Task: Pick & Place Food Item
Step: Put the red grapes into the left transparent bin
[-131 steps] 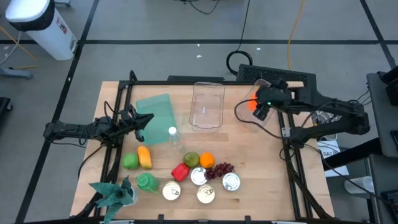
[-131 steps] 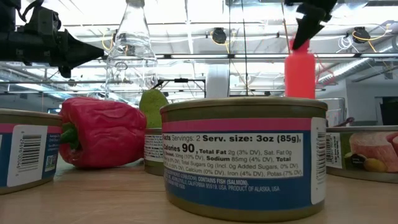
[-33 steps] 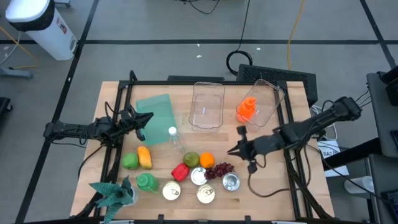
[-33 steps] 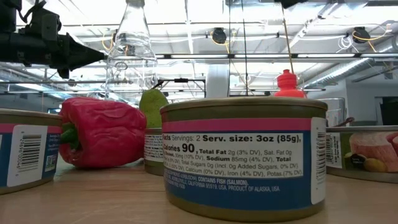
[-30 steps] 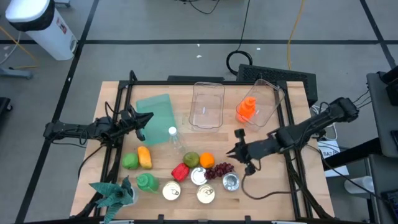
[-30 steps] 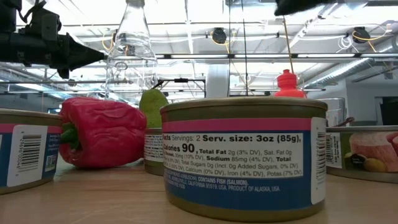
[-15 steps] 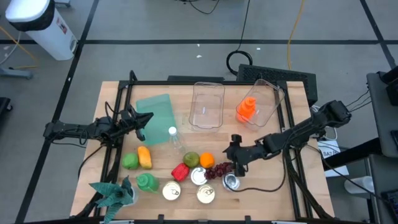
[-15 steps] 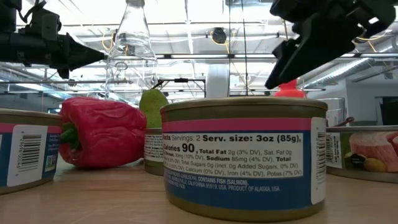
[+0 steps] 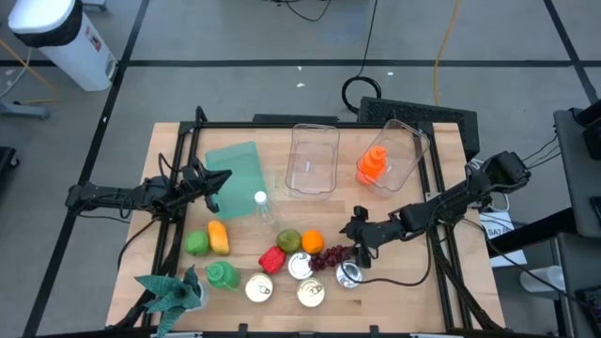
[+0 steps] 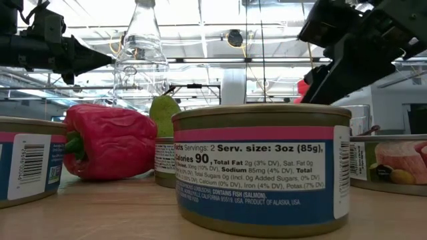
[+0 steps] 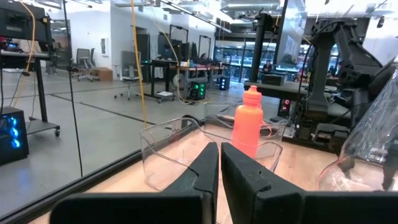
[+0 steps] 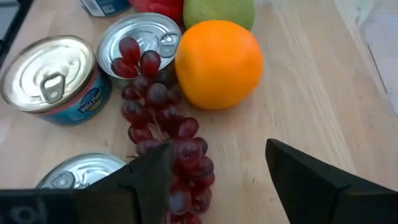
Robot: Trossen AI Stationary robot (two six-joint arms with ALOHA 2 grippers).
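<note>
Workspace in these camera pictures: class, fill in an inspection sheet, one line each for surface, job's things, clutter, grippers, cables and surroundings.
Surface: wooden table, bare patches between items.
Job's things: grapes beside an orange; orange bottle stands in the right-hand clear bin; second clear bin holds nothing seen.
Clutter: cans, red pepper, pear, clear bottle, green mat.
Grippers: right gripper open, low over the grapes, which lie partly under one finger, not gripped; left gripper shut, waiting at the table's left.
Cables: black coil on the floor behind the table.
Surroundings: white bin on the floor; open workshop beyond.
</note>
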